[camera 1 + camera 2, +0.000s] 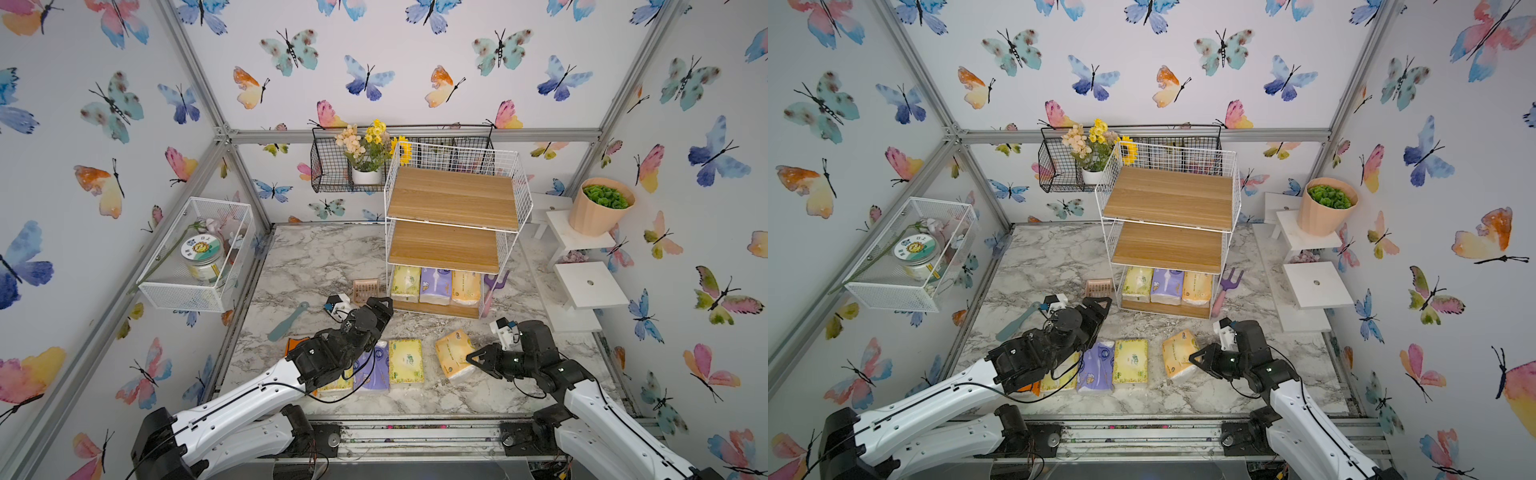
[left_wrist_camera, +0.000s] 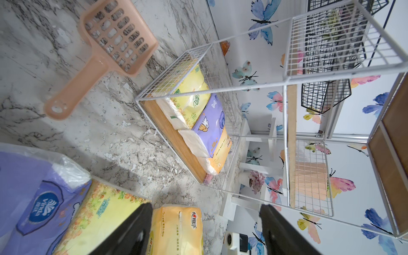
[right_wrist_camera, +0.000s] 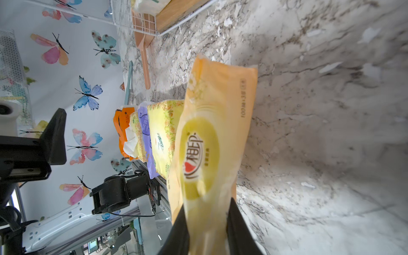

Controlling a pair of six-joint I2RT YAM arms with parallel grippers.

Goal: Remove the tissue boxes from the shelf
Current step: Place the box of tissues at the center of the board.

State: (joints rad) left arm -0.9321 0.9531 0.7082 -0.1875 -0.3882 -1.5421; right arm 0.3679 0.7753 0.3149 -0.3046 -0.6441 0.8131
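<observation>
The shelf [image 1: 453, 199] stands at the back of the marble table, its two upper boards bare. Its bottom tier holds three tissue boxes: yellow-green [image 1: 406, 283], purple [image 1: 435, 286] and light orange [image 1: 466, 287]. Near the front lies a row of boxes: bright orange [image 3: 121, 123], purple [image 1: 376, 368] and yellow-green [image 1: 406, 360], partly hidden under my left arm. My left gripper [image 1: 384, 305] hangs open and holds nothing, left of the bottom tier. My right gripper [image 1: 471, 357] is shut on a tilted light orange box [image 1: 454, 353], right of the row.
A pink slotted scoop [image 1: 365, 289] and a teal brush [image 1: 289, 322] lie left of the shelf. A purple garden fork [image 1: 1227, 284] leans at its right. White steps [image 1: 590, 282] with a potted plant [image 1: 600, 205] fill the right side. A white mesh basket [image 1: 195, 253] hangs left.
</observation>
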